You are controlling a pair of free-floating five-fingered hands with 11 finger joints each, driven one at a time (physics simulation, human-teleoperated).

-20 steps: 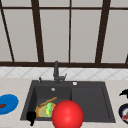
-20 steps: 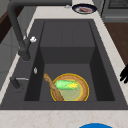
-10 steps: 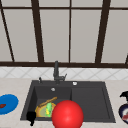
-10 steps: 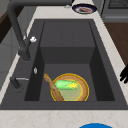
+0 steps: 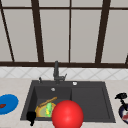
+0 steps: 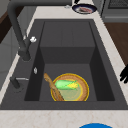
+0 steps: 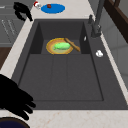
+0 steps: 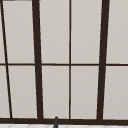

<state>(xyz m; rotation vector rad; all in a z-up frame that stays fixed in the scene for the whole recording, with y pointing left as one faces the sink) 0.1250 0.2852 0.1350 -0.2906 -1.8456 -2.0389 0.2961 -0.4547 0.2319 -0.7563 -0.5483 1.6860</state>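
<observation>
Your left hand (image 5: pixel 31 117) hangs at the front left corner of the matte dark grey rectangular sink (image 5: pixel 90 100), its black fingers pointing downward and loosely relaxed, holding nothing. In the right side view the same hand (image 7: pixel 22 10) floats above the front rim near the far corner, fingers drooping and slack.

Nearest to it, in the sink's deeper left basin, lies a round yellow-rimmed shallow plate (image 5: pixel 41 111) with a smooth glossy green cob of corn (image 5: pixel 48 109) resting on it. In the left side view the corn (image 6: pixel 66 85) shows a yellow tip, and a slim brown wooden stick-like utensil (image 6: pixel 53 87) leans across the plate's (image 6: pixel 83 92) edge towards the basin wall.

Your right hand (image 5: pixel 121 96) hovers over the pale speckled stone tabletop (image 5: pixel 15 85) at the right of the sink, just above a dark navy round plate (image 5: pixel 123 113). In the right side view this hand (image 7: pixel 12 100) looms large at the near left, fingers spread and only slightly bent, gripping nothing.

A glossy red sphere (image 5: pixel 67 115) sits in front of the sink's front rim in the front view. A flat bright blue round plate (image 5: pixel 8 103) lies on the tabletop at the left, carrying a small dark red piece. A tall matte black faucet (image 5: pixel 56 71) stands behind the basin.
</observation>
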